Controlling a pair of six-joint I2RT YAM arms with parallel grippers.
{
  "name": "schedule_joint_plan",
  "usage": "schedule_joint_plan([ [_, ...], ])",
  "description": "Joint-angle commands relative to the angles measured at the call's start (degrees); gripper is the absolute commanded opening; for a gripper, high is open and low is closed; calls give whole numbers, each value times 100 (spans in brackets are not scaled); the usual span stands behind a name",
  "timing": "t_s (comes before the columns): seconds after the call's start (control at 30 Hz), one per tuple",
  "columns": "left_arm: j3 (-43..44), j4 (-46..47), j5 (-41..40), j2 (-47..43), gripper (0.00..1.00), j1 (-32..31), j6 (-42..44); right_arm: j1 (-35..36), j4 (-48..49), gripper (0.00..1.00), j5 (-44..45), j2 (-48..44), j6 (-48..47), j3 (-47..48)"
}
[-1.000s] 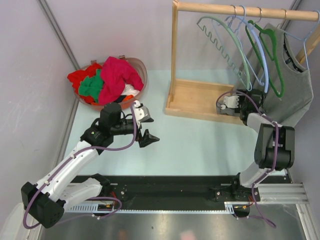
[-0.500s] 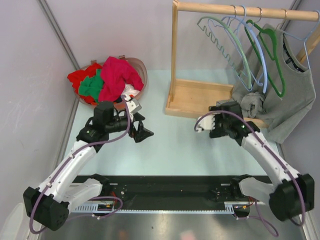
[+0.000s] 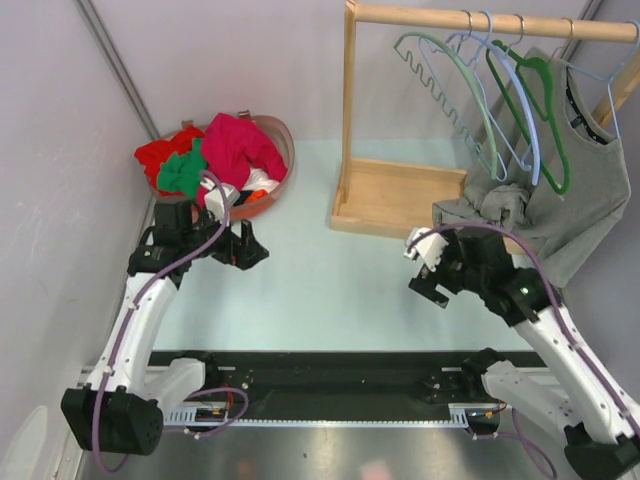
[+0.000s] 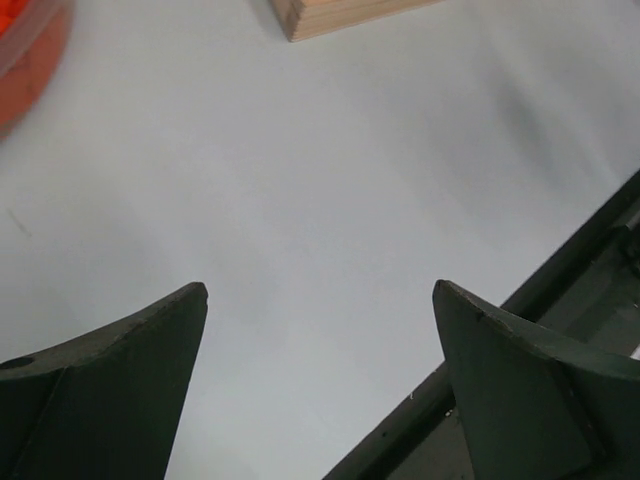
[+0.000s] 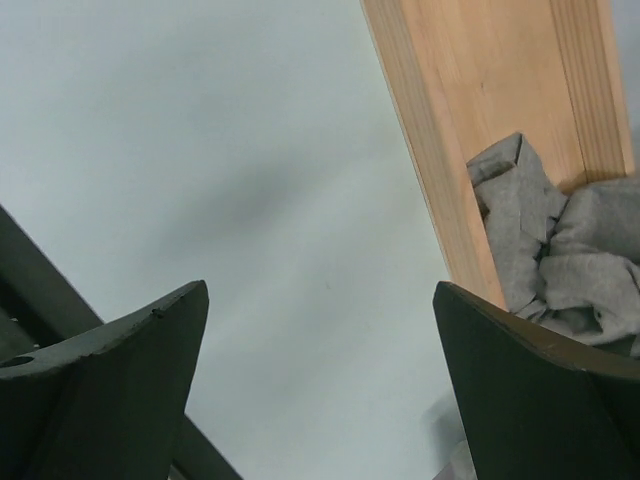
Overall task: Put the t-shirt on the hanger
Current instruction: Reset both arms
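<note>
The grey t-shirt point(image 3: 585, 190) hangs on a thin pale blue hanger point(image 3: 600, 72) at the right end of the wooden rail. Its lower left part lies bunched on the rack's base point(image 3: 400, 195). That bunched cloth also shows in the right wrist view point(image 5: 575, 250), beside the base's wooden edge point(image 5: 470, 120). My right gripper point(image 3: 428, 272) is open and empty over the table, in front of the base and apart from the shirt. My left gripper point(image 3: 243, 246) is open and empty over the table, just in front of the basket.
A round basket point(image 3: 288, 150) holds red, green and magenta garments at the back left. On the rail point(image 3: 450, 15) hang a sage-green wavy hanger point(image 3: 450, 95), a second lavender hanger point(image 3: 530, 150) and a dark green hanger point(image 3: 550, 120). A black rail point(image 3: 350, 375) runs along the near edge.
My right gripper has drawn back from the shirt at the rack's base towards the near side. My left gripper has moved left and back towards the basket.
</note>
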Motion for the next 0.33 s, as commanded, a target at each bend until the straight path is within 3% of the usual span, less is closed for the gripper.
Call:
schedule_joint_plan([
  [0.0,-73,-298,-831,-571,100,122,162,-67,-486,100,-20,-754,1031,61],
  [0.13,-100,-253,-1544,-1029,100,122,241,-400,-601,100,-2,-1185,1330,280],
  [0.3,-170,-279,-1845,-1389,100,122,276,-875,-680,100,-37,-1563,1419,403],
])
